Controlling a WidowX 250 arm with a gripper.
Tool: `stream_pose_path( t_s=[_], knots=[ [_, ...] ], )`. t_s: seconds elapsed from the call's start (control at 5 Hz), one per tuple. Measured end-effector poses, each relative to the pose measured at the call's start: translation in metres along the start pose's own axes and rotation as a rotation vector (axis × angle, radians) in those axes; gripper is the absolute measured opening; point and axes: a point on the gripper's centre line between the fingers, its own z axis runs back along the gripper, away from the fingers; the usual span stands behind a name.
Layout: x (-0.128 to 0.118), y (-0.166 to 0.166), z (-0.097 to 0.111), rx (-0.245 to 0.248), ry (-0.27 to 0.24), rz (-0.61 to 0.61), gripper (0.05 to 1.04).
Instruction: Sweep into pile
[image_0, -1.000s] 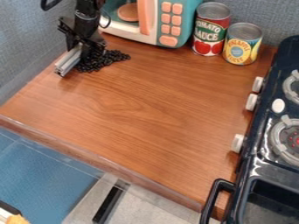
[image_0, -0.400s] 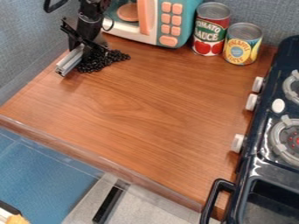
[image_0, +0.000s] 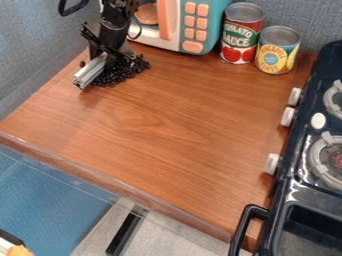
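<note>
In the camera view, blue-grey fabric panels (image_0: 30, 47) back a brown wood-grain bench (image_0: 147, 140). At its upper left, the black pincer (image_0: 110, 51) hangs low over the bench, narrowed around a silver metal bar (image_0: 91, 71) that slants down toward the lower left. The small black beans (image_0: 123, 74) lie heaped just beside the bar, mostly on its right, with a few on its left near the bench's edge. A teal toy microwave (image_0: 214, 22) with orange buttons stands at the back, then a red-labelled can (image_0: 240, 35) and a shorter, yellow-labelled can (image_0: 275, 55). Along the right is a black toy stove (image_0: 300, 175) with white knobs (image_0: 288, 117).
</note>
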Motion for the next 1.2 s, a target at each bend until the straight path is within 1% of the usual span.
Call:
stream_pose_path(
  t_s=[0.2, 0.4, 0.6, 1.2],
  knots=[
    [-0.002, -0.004, 0.003, -0.021, -0.006, 0.018, 0.388],
    [-0.003, -0.009, 0.005, -0.041, 0.0, 0.019, 0.388],
    [-0.004, -0.019, 0.01, -0.066, -0.004, 0.016, 0.388],
    [-0.011, -0.044, 0.019, -0.116, 0.003, -0.008, 0.388]
  ],
)
